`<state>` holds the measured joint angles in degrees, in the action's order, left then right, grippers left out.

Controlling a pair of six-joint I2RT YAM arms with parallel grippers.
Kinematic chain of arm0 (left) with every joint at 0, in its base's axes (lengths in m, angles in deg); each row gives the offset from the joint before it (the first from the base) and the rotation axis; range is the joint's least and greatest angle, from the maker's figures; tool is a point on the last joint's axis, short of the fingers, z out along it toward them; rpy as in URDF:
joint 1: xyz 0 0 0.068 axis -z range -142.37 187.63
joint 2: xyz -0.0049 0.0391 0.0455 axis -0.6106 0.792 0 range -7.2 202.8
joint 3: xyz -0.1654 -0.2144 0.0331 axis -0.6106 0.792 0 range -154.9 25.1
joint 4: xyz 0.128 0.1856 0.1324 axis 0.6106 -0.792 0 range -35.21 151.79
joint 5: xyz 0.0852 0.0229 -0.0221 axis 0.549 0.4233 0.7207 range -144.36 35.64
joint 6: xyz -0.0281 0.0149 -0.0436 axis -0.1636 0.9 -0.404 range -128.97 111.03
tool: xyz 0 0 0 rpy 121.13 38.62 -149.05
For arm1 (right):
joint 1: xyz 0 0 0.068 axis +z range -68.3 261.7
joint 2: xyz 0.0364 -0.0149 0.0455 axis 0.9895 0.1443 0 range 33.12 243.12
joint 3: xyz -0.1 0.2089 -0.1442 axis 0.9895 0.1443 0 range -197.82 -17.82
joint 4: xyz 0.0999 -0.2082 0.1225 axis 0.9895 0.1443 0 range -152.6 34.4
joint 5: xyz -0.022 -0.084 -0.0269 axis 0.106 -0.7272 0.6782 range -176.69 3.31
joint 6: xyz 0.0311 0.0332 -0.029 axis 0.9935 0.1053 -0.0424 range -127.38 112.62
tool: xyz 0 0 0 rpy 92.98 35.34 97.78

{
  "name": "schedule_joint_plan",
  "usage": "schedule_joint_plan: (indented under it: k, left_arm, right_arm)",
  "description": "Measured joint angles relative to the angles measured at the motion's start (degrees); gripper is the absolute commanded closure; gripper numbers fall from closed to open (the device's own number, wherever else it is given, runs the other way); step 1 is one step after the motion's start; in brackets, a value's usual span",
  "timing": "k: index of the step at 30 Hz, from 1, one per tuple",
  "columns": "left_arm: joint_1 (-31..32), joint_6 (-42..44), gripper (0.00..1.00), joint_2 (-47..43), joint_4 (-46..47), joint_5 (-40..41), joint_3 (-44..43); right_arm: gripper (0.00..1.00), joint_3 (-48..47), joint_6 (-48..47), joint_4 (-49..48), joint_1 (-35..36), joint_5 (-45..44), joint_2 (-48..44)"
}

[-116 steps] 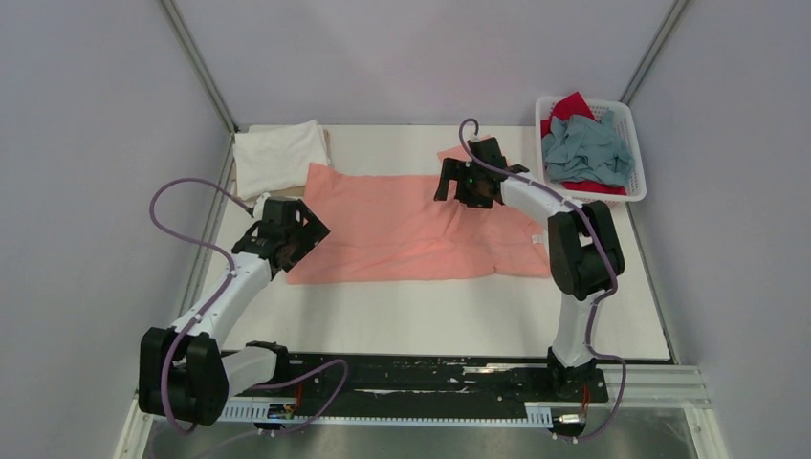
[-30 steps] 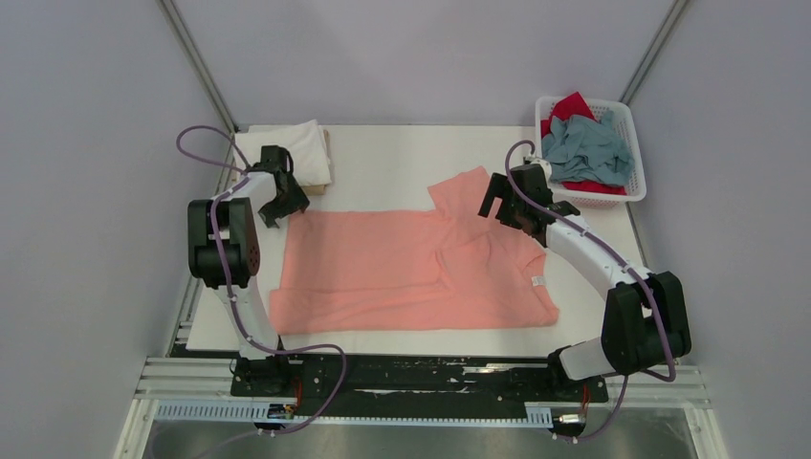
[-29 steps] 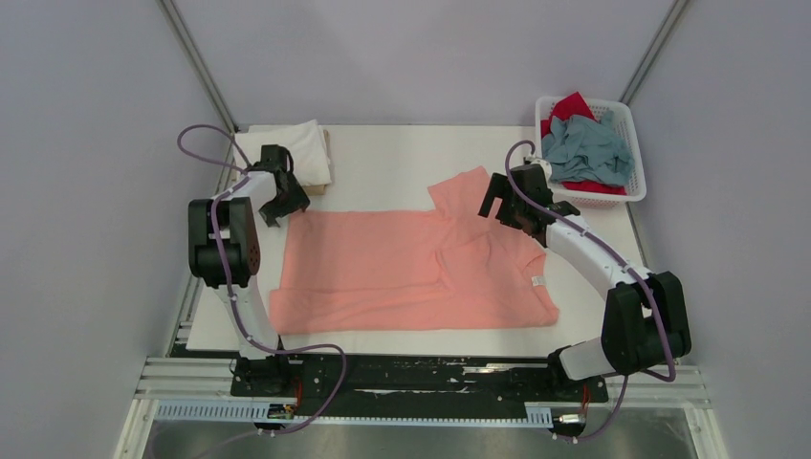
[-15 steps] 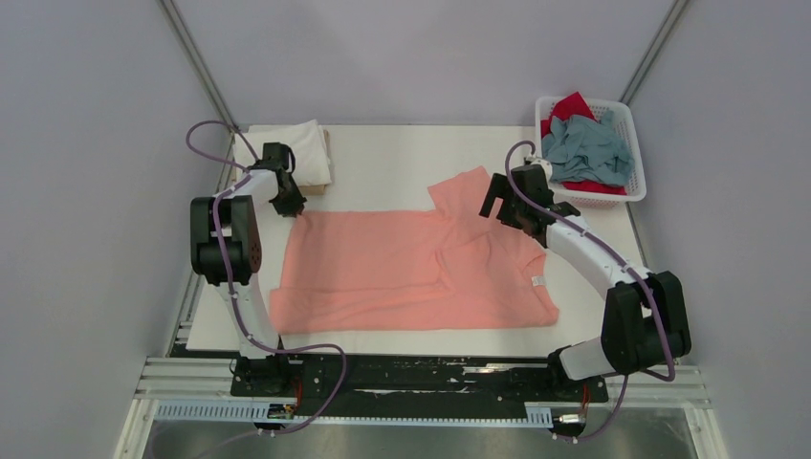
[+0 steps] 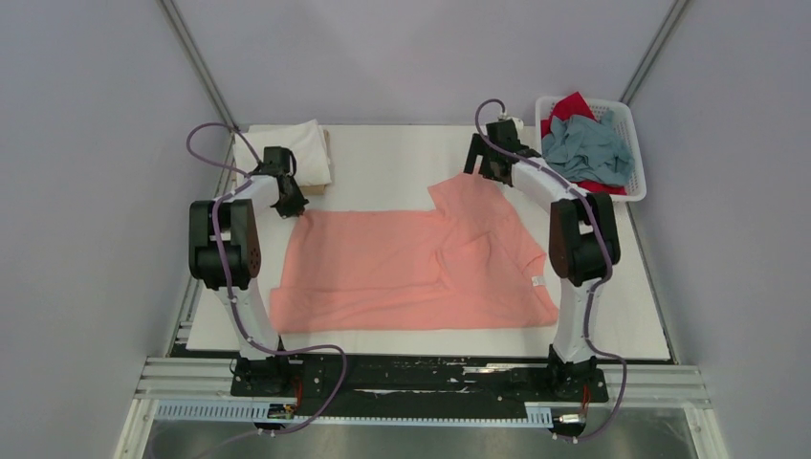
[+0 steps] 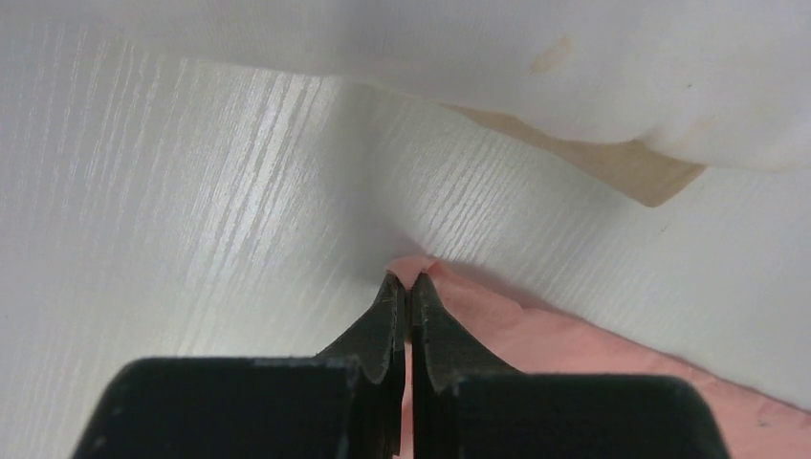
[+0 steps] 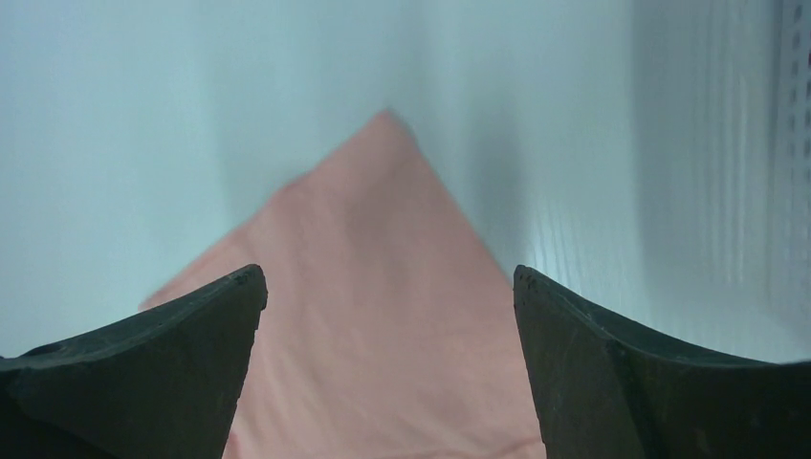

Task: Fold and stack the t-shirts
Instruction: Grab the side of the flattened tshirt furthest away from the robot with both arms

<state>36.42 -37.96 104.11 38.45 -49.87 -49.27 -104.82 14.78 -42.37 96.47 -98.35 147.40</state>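
Top external shows me one table (image 5: 402, 158) carrying four shirts. The salmon-pink t-shirt (image 5: 383, 263) lies spread flat across its middle, one sleeve poking toward the far side, laid out, I judge, for folding. One white basket (image 5: 612, 199) at the far right corner holds two crumpled shirts, the grey-blue t-shirt (image 5: 585, 148) on top of the red t-shirt (image 5: 574, 103), waiting their turn. One white t-shirt (image 5: 287, 153) sits folded at the far left corner on a thin tan board (image 6: 612, 167), probably the base of the stack. My left fingers (image 6: 383, 325) are closed, pinching the pink shirt's far-left corner. My right fingers (image 7: 172, 354) are spread wide, straddling the sleeve tip, presumably ready to fold it.
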Motion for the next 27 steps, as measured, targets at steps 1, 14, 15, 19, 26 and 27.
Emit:
schedule_joint_plan:
  k: [1, 14, 15, 19, 26, 27]
  left_arm:
    - [0.02, 0.00, 1.00, -0.24, 0.20, -0.02, 0.33]
    - [0.70, -0.02, 1.00, -2.25, 1.01, -0.96, 2.27]
    - [0.70, -0.02, 1.00, -2.38, 1.01, -1.01, 2.43]
    - [0.70, -0.07, 1.00, -2.67, 1.11, -0.96, 2.78]
    - [0.70, -0.24, 1.00, -3.02, 1.40, -1.01, 3.02]
    - [0.70, -0.26, 1.00, -3.13, 1.44, -1.01, 3.10]
  right_arm:
    - [0.01, -3.39, -0.70, -0.07, -0.13, -0.44, 2.97]
    - [0.25, -28.79, -10.34, 0.46, -0.66, -3.37, 26.67]
    - [0.28, -28.74, -10.49, 0.46, -0.66, -2.97, 26.67]
    - [0.34, -24.68, -10.71, -0.83, -0.66, -2.14, 24.44]
    - [0.59, -17.14, -10.25, -0.50, -0.57, -0.59, 19.30]
    - [0.67, -16.90, -10.29, -0.44, -0.55, -0.50, 19.10]
